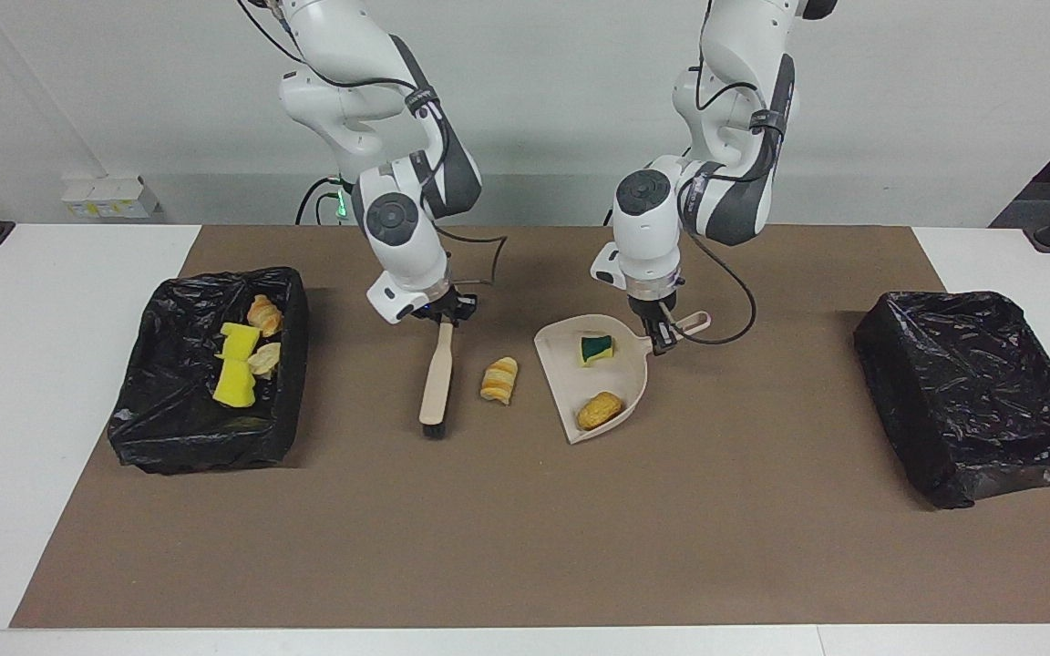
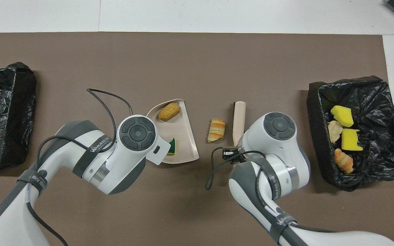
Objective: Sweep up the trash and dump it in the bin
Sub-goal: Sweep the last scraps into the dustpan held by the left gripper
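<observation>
Fingers (image 1: 441, 312) hold brush (image 1: 437, 375) beside croissant (image 1: 499, 380).

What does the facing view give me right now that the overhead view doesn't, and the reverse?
Facing only: the right gripper on the brush handle, and the left gripper on the dustpan handle.
Overhead only: the arms cover both grips, but the striped roll shows apart from the brush and the dustpan's open edge.
Both: two scraps in the dustpan, four in the bin at the right arm's end.
</observation>
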`<state>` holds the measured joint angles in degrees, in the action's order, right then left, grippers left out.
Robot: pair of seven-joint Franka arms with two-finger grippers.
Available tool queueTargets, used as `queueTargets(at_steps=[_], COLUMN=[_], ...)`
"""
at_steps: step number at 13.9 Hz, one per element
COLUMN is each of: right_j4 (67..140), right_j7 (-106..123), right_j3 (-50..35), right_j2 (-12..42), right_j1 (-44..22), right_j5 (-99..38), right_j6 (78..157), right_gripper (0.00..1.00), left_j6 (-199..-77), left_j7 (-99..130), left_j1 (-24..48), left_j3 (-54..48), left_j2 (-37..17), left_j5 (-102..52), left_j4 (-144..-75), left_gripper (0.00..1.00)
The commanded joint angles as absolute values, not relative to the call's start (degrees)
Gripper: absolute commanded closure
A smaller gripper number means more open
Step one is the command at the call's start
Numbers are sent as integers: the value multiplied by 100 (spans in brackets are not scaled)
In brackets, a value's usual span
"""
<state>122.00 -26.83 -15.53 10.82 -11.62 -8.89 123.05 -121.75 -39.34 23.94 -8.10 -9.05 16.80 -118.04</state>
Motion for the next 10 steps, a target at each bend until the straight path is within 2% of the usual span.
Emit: queueTargets(at_steps=[1, 7, 10], right_j4=[11840, 11549, 11487], right_j7=[-2751, -2681, -2646], right_j3=[-1626, -1626, -1608], right_j2=[1248, 1231, 1178], right_j1=[-1448, -2407, -2373], right_j5=[-958, -2309, -2347], right_j6=[12182, 12462, 12367], right_gripper=[100, 100, 100], left_j6=[-12270, -12479, -12787], left_j7=[-3858, -3928, -4191], left_j1=[2505, 2373, 2207], left_j3=[-738, -738, -738], left_j2=[-729, -773, -817], left_j5=[1775, 1775, 1775], left_j4=[-12076, -12076, -12076], left_gripper=[100, 100, 100])
